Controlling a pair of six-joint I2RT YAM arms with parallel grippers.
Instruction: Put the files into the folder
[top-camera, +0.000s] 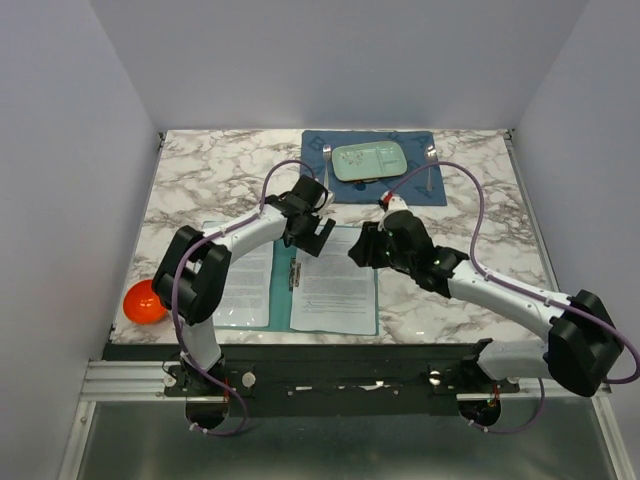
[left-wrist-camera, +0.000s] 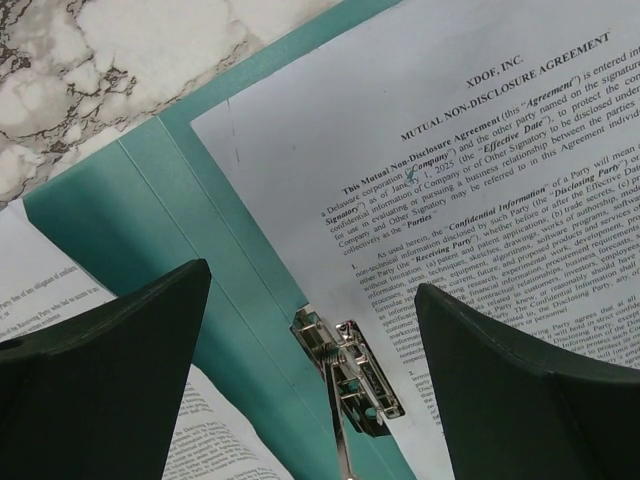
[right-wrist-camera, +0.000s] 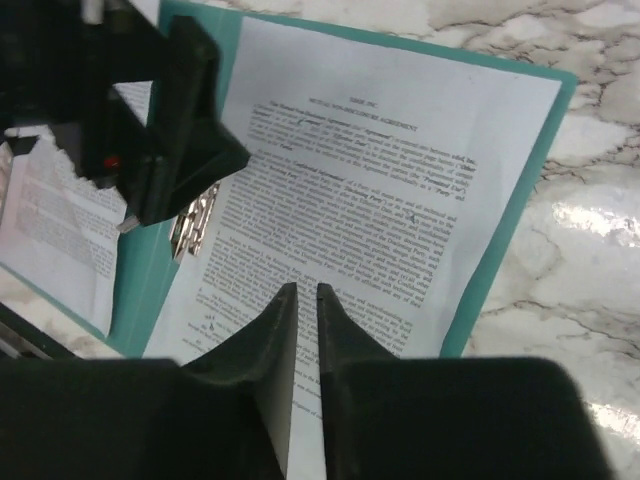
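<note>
On the marble tabletop (top-camera: 200, 170), seen from above, one teal folder (top-camera: 282, 300) lies open near the front edge and carries two files: the left file (top-camera: 245, 290) on its left leaf and the right file (top-camera: 335, 290) on its right leaf, with one metal clip (top-camera: 296, 272) at the crease between them. The left tool (top-camera: 318, 235) and the right tool (top-camera: 362, 250) both hang over the folder's far edge. Behind them one blue placemat (top-camera: 318, 190) bears one pale green plate (top-camera: 368, 162) with a utensil (top-camera: 327, 153) at each side, two in all. One orange object (top-camera: 143, 302) sits at the tabletop's left edge. In the left wrist view the left tool's two fingers stand wide apart with nothing between them, above the crease, the clip and parts of both printed sheets. In the right wrist view the right tool's two fingers (right-wrist-camera: 280, 330) are drawn nearly together, only a thin slit between them, above the right file. No sheet is seen pinched between them. The left tool shows dark at the upper left, over the clip.
</note>
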